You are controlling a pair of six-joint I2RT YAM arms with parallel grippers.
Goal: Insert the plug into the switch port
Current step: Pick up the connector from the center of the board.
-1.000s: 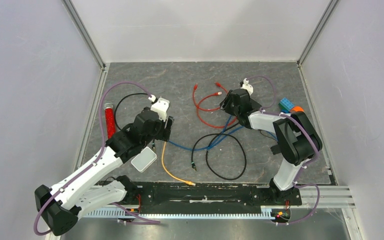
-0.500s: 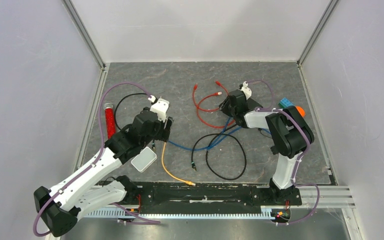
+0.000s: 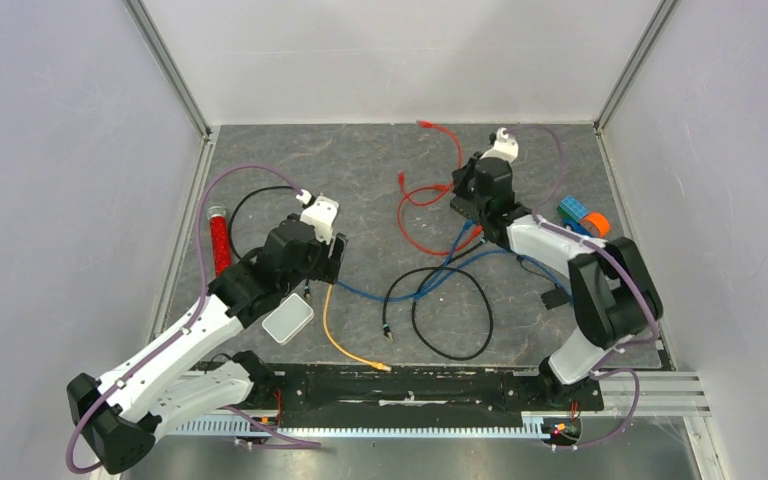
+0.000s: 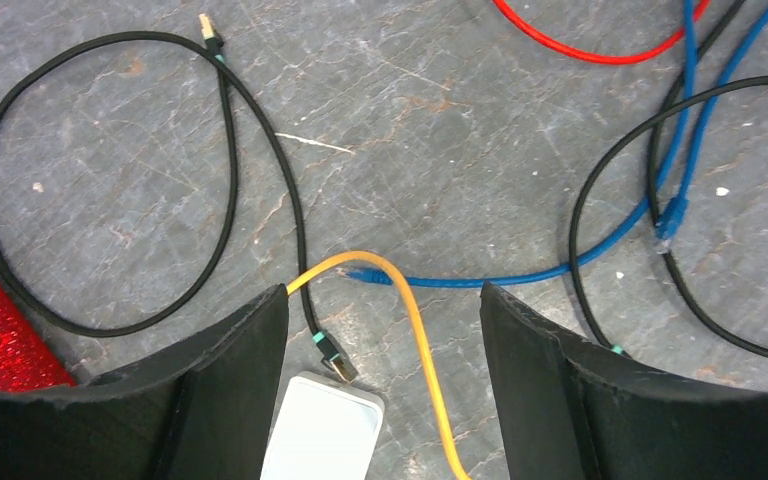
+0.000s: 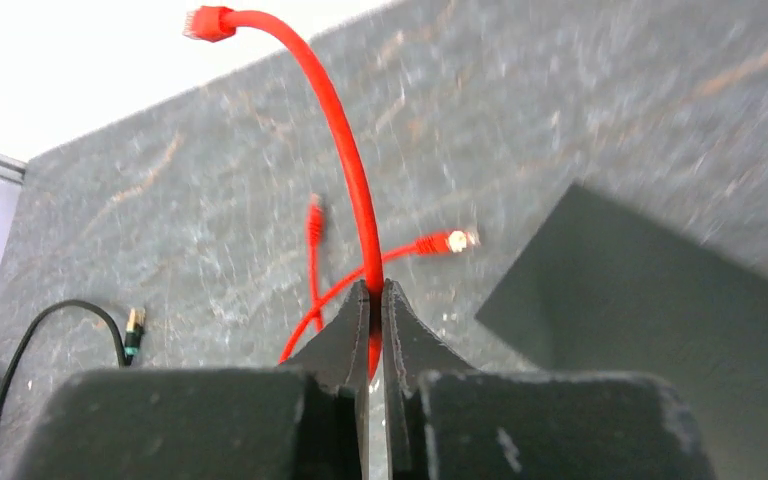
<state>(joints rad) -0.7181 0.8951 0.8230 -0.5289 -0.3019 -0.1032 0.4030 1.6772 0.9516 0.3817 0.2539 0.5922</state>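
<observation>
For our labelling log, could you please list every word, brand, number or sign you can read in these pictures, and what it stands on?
None: no readable text shows in any view.
The white box shows a plain top, no label.
The red cable and the other cables show no print that can be made out.
The coloured blocks are too small to tell.

white links (image 3: 175, 345) | black joints (image 3: 290, 250) | purple cables (image 3: 255, 166) | black left pincer (image 4: 382, 330)

light: bright, even | shadows: soft, faint | top view: sharp | right wrist view: table (image 5: 610, 90) motion-blurred
</observation>
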